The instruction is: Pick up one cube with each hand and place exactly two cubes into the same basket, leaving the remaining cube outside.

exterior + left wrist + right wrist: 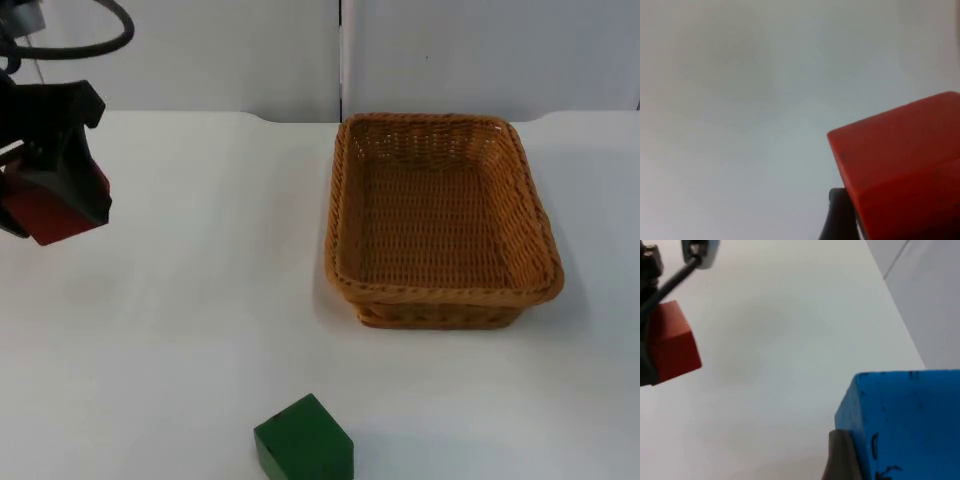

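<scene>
Left claw [55, 205] clamped on red cube [50, 212]; right claw [875, 460] clamped on blue cube [905, 420].

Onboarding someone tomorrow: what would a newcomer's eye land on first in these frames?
Likely the red cube clamped in the left gripper, held above the table's left side. Next the wicker basket on the table's right, nothing in it, and the green cube alone at the near edge. The right wrist view shows a blue cube held close in the right gripper.
</scene>
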`<state>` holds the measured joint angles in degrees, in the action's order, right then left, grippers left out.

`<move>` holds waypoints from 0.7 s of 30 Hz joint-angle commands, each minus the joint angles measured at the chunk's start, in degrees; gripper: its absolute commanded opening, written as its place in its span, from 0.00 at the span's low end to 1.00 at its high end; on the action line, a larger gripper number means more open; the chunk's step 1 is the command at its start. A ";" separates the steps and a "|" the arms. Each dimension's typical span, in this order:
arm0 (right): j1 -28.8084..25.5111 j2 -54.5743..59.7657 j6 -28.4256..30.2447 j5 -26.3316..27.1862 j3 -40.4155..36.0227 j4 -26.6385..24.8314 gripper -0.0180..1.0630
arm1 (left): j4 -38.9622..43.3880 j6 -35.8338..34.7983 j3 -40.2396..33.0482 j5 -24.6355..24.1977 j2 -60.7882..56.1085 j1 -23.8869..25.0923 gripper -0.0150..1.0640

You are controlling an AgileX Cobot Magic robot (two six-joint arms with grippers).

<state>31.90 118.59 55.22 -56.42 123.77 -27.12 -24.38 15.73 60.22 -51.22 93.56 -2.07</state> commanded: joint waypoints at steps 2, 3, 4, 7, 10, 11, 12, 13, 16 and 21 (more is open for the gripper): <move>-2.02 -4.06 -0.43 0.26 -2.49 0.02 0.02 | -1.61 -0.18 0.07 -1.37 -1.67 -1.43 0.01; -2.59 -5.06 -0.59 0.46 -3.27 0.02 0.02 | -1.73 -0.18 0.07 -1.50 -2.17 -2.29 0.01; -2.59 -5.06 -0.59 0.46 -3.27 0.02 0.02 | -1.73 -0.18 0.07 -1.50 -2.17 -2.29 0.01; -4.58 -7.51 -0.59 1.02 -5.73 0.02 0.02 | -2.15 -0.18 0.22 -0.48 -2.90 -5.30 0.01; -6.09 -8.20 -1.30 1.02 -6.35 0.02 0.02 | -2.43 -0.84 1.04 -0.23 -2.90 -7.58 0.01; -6.66 -8.44 -2.37 0.85 -6.35 0.02 0.02 | -2.43 -1.00 1.60 -0.10 -2.79 -8.79 0.01; -7.39 -8.44 -3.10 0.85 -6.35 0.02 0.02 | -2.43 -1.25 2.39 -0.10 -2.79 -9.79 0.01; -8.01 -8.44 -3.76 0.85 -6.35 0.02 0.02 | -2.43 -1.66 3.24 0.34 -2.79 -11.05 0.01; -9.05 -8.44 -5.10 0.72 -6.35 0.02 0.02 | -2.43 -2.19 5.06 0.79 -2.79 -13.42 0.01; -11.37 -8.44 -6.90 0.72 -6.35 0.26 0.02 | -1.97 -2.70 8.27 4.43 -2.69 -18.33 0.01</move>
<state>21.51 110.96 49.31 -55.98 117.43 -26.76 -25.75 13.61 67.34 -48.99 91.36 -18.69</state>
